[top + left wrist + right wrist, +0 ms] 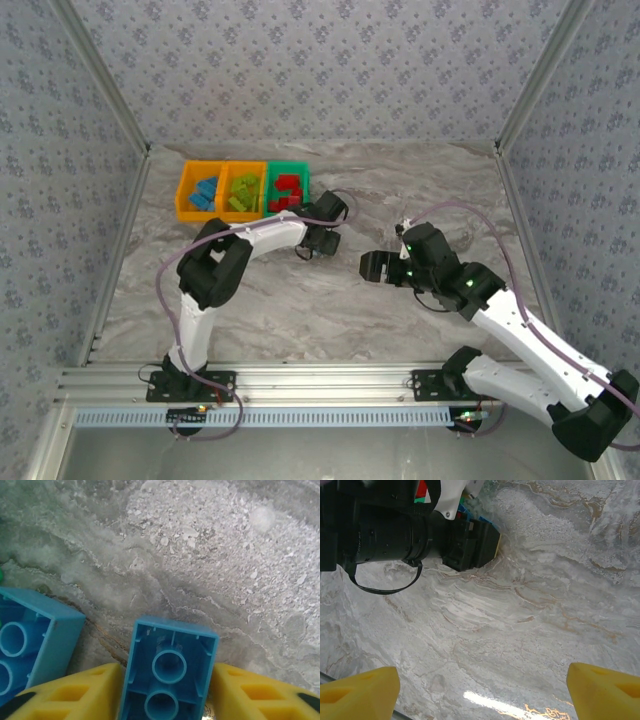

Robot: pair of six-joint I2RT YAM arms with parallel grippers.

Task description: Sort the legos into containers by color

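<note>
Showing hollow tubed underside, blue lego [170, 672]

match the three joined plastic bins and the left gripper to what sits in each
1 left-end orange plastic bin
2 middle orange plastic bin
3 green plastic bin
4 left gripper

a red studded bricks
b single blue brick
c lime green bricks
d several blue bricks

Pairs: 1-d, 2-c, 3-a, 4-b

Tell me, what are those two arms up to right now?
Left fingers closing on blue lego. Right fingers open, empty. Second blue lego alongside, loose. Nothing blocking seen.
</note>
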